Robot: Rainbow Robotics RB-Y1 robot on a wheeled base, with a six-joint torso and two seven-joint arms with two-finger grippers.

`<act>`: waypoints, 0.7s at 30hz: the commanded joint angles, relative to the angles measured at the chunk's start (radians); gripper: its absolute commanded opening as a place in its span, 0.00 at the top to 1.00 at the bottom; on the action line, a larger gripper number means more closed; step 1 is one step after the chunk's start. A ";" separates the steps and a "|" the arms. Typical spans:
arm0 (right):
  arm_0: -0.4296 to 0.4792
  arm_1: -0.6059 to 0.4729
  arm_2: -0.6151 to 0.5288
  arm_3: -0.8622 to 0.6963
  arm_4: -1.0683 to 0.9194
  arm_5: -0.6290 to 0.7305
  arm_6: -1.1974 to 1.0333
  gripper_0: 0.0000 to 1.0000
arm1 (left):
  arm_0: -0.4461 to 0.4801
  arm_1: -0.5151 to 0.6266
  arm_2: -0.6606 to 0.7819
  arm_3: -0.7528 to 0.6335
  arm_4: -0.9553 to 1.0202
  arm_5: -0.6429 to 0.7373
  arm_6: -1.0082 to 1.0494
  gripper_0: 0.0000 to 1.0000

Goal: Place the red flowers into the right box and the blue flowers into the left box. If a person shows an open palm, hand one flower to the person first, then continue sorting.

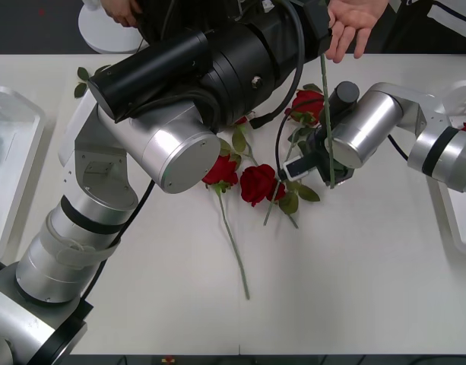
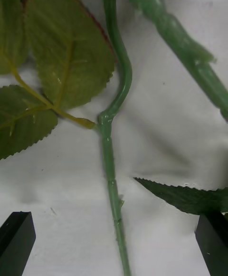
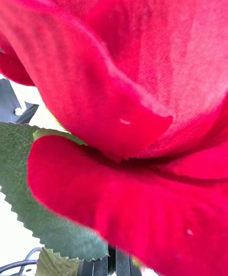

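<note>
White table [image 1: 369, 289] is carrying loose red flowers [image 1: 257, 183]. Right gripper [image 2: 114, 242], fingers spread, is hovering over one stem running lengthwise between them. Left gripper is offering a rose [image 3: 142, 90] toward the person's palm [image 1: 354, 26]; grip closed on its stem.

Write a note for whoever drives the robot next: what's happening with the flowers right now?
Left gripper: raised toward the person's open hand, apparently shut on a raised rose; its stem hangs down.
Right gripper: open, low over a stem on the table.
At least four red roses lie mid-table. The right box shows something red at its edge; the left box is at the far left.
Done: rose offered. Left: release it to the hand, then sort the rest.
</note>
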 commanded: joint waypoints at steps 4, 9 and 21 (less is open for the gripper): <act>-0.076 0.017 0.096 0.002 0.007 -0.029 -0.007 0.01 | -0.007 -0.025 -0.011 -0.037 -0.009 -0.015 -0.021 1.00; -0.080 0.035 0.112 0.039 0.001 -0.024 -0.007 0.02 | -0.007 -0.025 -0.011 -0.037 -0.009 -0.015 -0.021 1.00; -0.107 0.097 0.165 0.125 -0.002 -0.041 -0.007 0.24 | -0.007 -0.025 -0.011 -0.037 -0.009 -0.015 -0.021 1.00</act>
